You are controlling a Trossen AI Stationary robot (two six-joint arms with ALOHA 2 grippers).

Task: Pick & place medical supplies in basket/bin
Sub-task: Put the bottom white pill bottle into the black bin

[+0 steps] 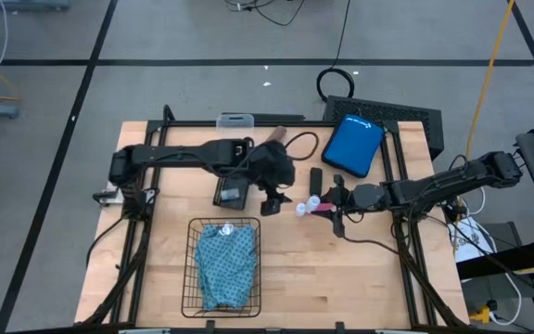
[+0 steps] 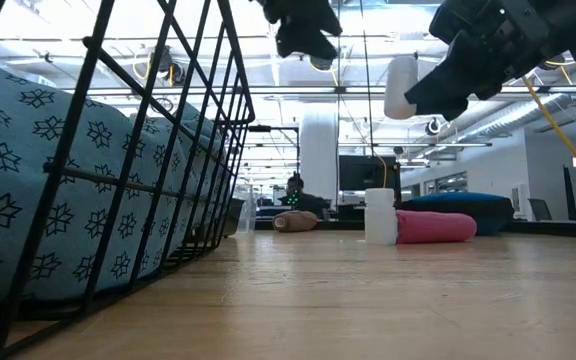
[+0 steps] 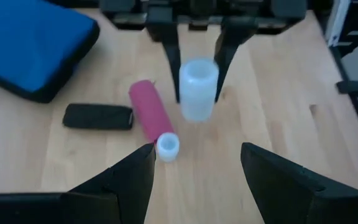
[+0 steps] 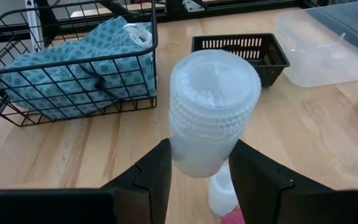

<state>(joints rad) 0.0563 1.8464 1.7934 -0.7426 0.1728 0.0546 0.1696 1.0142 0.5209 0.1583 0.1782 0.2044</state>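
**Vial in the air, held by the right arm**

Vial [image 4: 211, 115] up off the table, pinched between the fingers of the right gripper [image 4: 201, 171], and the right wrist view fills with its white cap. From above it is only a pale speck at the right gripper [image 1: 315, 205], near the table's middle. The low view gives what the overhead cannot: the vial [image 2: 400, 87] hangs well clear of the wood.

Directly beneath, a second vial [image 2: 380, 216] stands upright, touching the pink roll [image 2: 435, 227] lying beside it. The left wrist view adds the small black block [image 3: 98, 116] just beside that roll.

The left gripper [image 3: 194, 165] hovers close by with fingers spread wide, holding nothing.

In the basket [image 1: 191, 269], near the table's front edge, the teal patterned cloth [image 1: 226, 263] lies rumpled. The right wrist view shows the small black tray [image 4: 241, 53] and the clear plastic box [image 4: 328, 43] beyond.
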